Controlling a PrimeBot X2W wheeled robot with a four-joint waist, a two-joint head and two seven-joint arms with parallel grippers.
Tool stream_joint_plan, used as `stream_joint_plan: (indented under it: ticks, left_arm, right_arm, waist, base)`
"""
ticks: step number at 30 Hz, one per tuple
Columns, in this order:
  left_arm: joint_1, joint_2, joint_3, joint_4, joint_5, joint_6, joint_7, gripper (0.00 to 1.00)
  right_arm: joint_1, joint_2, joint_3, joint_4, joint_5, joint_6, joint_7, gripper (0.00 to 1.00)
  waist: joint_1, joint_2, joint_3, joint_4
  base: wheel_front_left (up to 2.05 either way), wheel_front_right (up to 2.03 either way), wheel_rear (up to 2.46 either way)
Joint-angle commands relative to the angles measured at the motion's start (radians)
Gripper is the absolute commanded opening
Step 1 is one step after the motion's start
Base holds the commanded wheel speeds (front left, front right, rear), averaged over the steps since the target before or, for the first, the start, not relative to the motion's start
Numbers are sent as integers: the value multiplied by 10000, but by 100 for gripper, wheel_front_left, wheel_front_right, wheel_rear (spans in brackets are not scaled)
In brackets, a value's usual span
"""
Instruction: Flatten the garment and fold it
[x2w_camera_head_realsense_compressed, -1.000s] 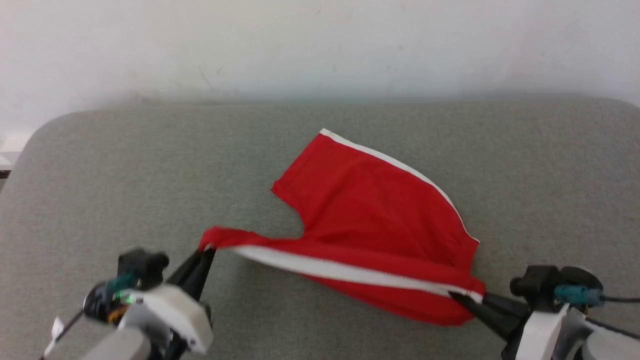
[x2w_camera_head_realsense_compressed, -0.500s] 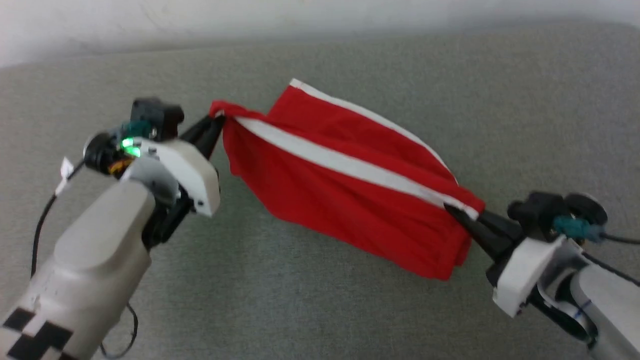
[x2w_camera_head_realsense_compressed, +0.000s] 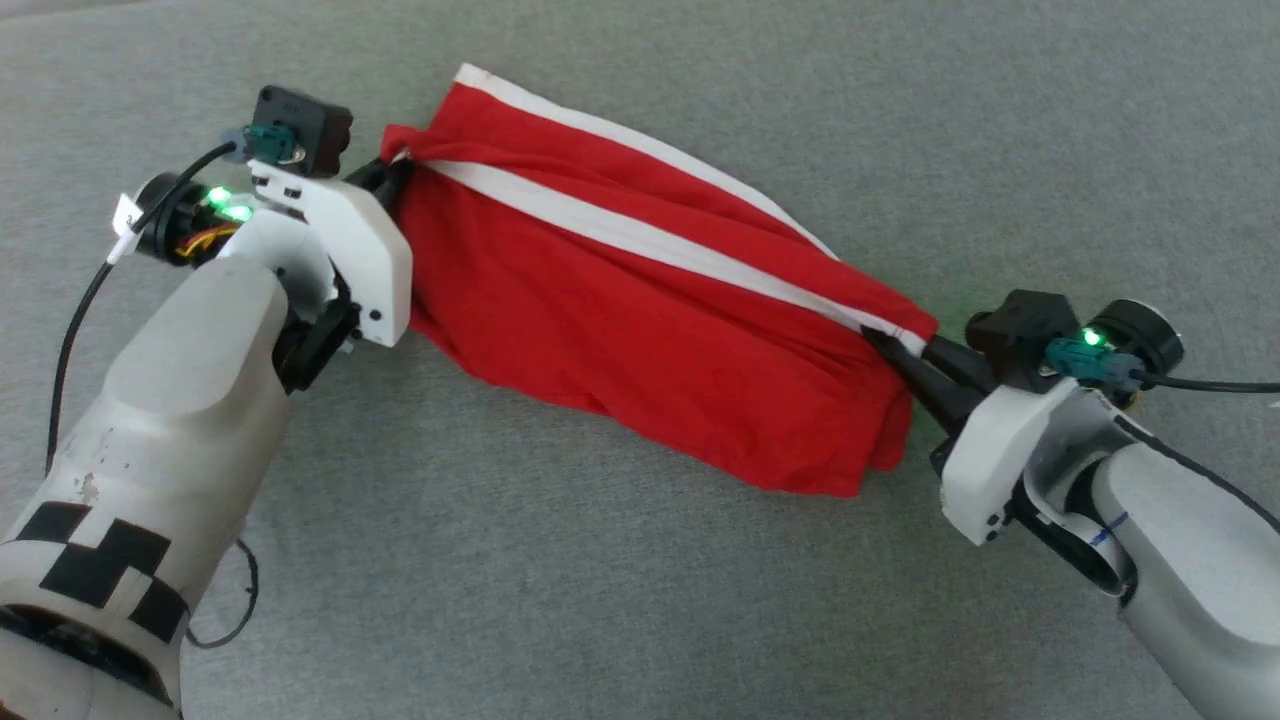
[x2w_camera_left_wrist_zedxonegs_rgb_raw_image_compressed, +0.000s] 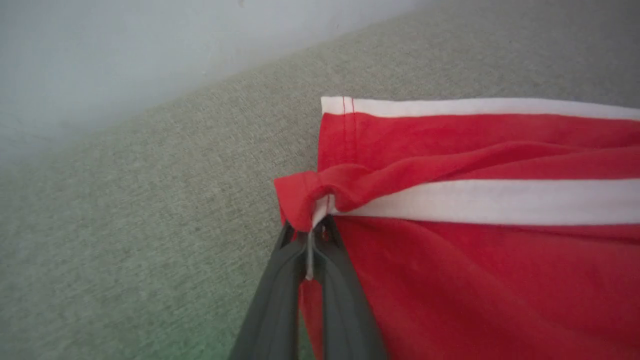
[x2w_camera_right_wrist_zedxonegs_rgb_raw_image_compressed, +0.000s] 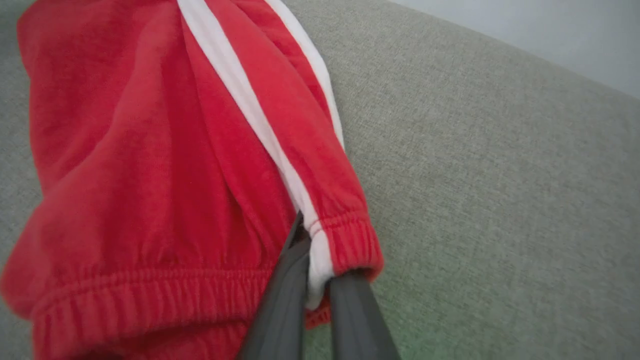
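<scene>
Two-armed hold on the garment (x2w_camera_head_realsense_compressed: 640, 330), head view with both wrist views. The garment, a bright red soft piece, is stretched as a slanted, loosely bunched band between the two grippers. The grey upholstered surface (x2w_camera_head_realsense_compressed: 500, 560) lies beneath the garment on every side. The left gripper (x2w_camera_head_realsense_compressed: 392, 168) meets the garment at its upper-left end. In the left wrist view its two dark fingers are pressed together on a puckered corner of red cloth, with a sliver of white fabric pinched between them (x2w_camera_left_wrist_zedxonegs_rgb_raw_image_compressed: 309, 240). The right gripper (x2w_camera_head_realsense_compressed: 885, 345) meets the garment at its lower-right end. In the right wrist view its fingers are clamped on the gathered waistband (x2w_camera_right_wrist_zedxonegs_rgb_raw_image_compressed: 150, 295), just where a white stripe ends (x2w_camera_right_wrist_zedxonegs_rgb_raw_image_compressed: 315, 250). That white stripe (x2w_camera_head_realsense_compressed: 640, 235) runs the length of the garment from one grip to the other. A second white stripe (x2w_camera_head_realsense_compressed: 640, 135) borders the garment's far edge. Below the taut stripe the red cloth sags in soft folds; whether they touch the surface cannot be told. A pale wall (x2w_camera_left_wrist_zedxonegs_rgb_raw_image_compressed: 100, 60) stands beyond the garment's far side.
</scene>
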Motion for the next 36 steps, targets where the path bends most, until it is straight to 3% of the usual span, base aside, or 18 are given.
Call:
stream_joint_plan:
  ticks: [1,5,6,7,8,9,10,12,19,24,27,36]
  left_arm:
    - [-137,-8,-54,303,23,-46,61,0]
    - [-120,-131,-314,1085,-116,-136,326,0]
    - [-85,-158,-363,1206,-180,-151,338,0]
    - [-51,-180,-406,1308,-243,-160,326,0]
    - [-25,-197,-464,1387,-282,-168,285,0]
    - [-13,-215,-532,1444,-295,-172,212,0]
    - [18,-256,-622,1452,-339,-175,188,9]
    - [-7,-286,-780,1374,-422,-177,49,100]
    - [-528,-90,-1231,919,-582,-180,-486,100]
    - [-1086,256,-1676,369,-742,-181,-73,100]
    - [-1359,477,-2052,42,-1016,-181,812,100]
    - [-1630,1084,-3572,-1215,-2608,-181,4895,100]
  right_arm:
    - [-148,89,58,81,-55,-21,50,0]
    - [-242,296,206,204,-22,-21,-59,0]
    - [-235,339,206,221,5,-21,-131,7]
    - [-226,358,193,230,3,-21,-212,36]
    - [-208,359,144,233,-20,-21,-292,92]
    - [-171,357,54,210,-50,-21,-375,100]
    - [-116,339,-36,145,-92,-21,-452,100]
    - [58,235,-226,-76,-209,-21,-506,100]
    - [1239,-252,-1527,-1807,-765,-21,-293,100]
    - [2171,-239,-2696,-3073,-1305,-21,74,100]
    - [2592,-41,-3127,-3623,-1595,-21,244,100]
    - [3094,530,-3272,-4013,-1955,-21,495,100]
  waist:
    - [-2,-1,430,-448]
    - [-2,-1,435,-558]
    - [-2,-1,396,-567]
    - [-2,-1,340,-562]
    - [-2,-1,264,-541]
    - [-2,-1,172,-503]
    - [-2,-1,55,-452]
    - [-2,-1,-207,-326]
    - [-2,-1,-1220,148]
    - [-2,-1,-1658,319]
    - [-2,-1,-1742,344]
    - [-2,-1,-1553,95]
  base:
    - [0,0,0]
    - [0,0,0]
    - [0,0,0]
    - [0,0,0]
    - [0,0,0]
    - [0,0,0]
    - [0,0,0]
    - [0,0,0]
    - [0,0,0]
    - [0,0,0]
    - [0,0,0]
    - [0,0,0]
